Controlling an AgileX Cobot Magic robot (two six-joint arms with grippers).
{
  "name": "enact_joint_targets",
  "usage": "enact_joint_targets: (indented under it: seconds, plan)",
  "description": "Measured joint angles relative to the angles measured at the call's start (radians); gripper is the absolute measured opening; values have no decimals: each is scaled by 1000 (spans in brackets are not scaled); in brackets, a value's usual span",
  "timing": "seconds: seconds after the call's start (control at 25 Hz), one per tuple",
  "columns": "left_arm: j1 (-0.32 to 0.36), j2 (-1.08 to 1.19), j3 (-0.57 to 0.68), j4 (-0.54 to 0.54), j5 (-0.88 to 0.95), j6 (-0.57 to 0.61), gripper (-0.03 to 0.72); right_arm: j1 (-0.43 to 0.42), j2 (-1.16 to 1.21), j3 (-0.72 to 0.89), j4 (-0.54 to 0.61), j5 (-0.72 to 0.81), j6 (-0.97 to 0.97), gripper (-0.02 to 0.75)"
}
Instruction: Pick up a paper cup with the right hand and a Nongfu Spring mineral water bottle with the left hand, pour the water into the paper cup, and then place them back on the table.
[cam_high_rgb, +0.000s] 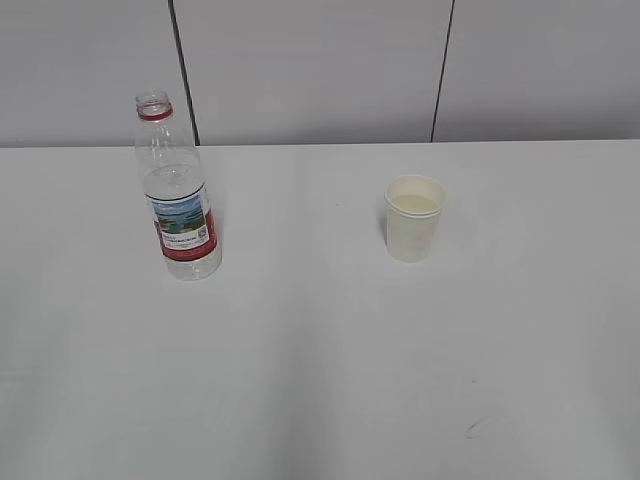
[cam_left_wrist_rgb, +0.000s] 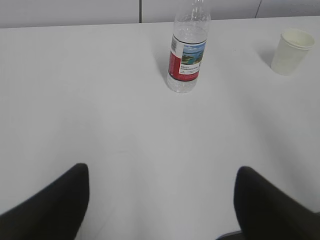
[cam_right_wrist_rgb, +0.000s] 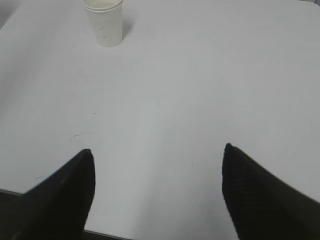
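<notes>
One bottle and one cup stand on the table (cam_high_rgb: 300, 380), and that is the whole count of loose things here. Starting at the left, the Nongfu Spring mineral water bottle (cam_high_rgb: 177, 195) stands upright at about ten o'clock from the middle of the tabletop, uncapped, its red neck ring showing and water reaching roughly to the top of its red-and-white label. Well apart from it, at about two o'clock, the single paper cup (cam_high_rgb: 414, 217) stands upright too, with a pale surface of liquid visible inside near the rim. A small dark scratch (cam_high_rgb: 478, 427) marks the tabletop at five o'clock, near the front edge.

From where the exterior view looks, neither arm is in sight. The left wrist view shows the left hand (cam_left_wrist_rgb: 160, 200) well above bare table, its two black fingers spread wide with nothing between them; the bottle sits at twelve o'clock ahead of it. The right hand (cam_right_wrist_rgb: 157, 190) is likewise released, fingers far apart and empty, with the cup at eleven o'clock ahead.
</notes>
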Motion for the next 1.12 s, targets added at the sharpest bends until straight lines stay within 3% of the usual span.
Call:
enact_joint_targets:
  seconds: [0.24, 0.44, 0.56, 0.76, 1.12]
  plan:
    - [19, 0, 0, -1, 0, 0, 534, 0, 0, 0, -20, -2, -2, 582]
    - [129, 0, 0, -1, 0, 0, 534, -17, 0, 0, -24, -2, -2, 582]
    - [170, 0, 0, -2, 0, 0, 534, -79, 0, 0, -24, -2, -2, 582]
    - [175, 0, 0, -2, 0, 0, 534, -181, 0, 0, -25, -2, -2, 582]
    - [174, 0, 0, 0, 0, 0, 534, -189, 0, 0, -25, -2, -2, 582]
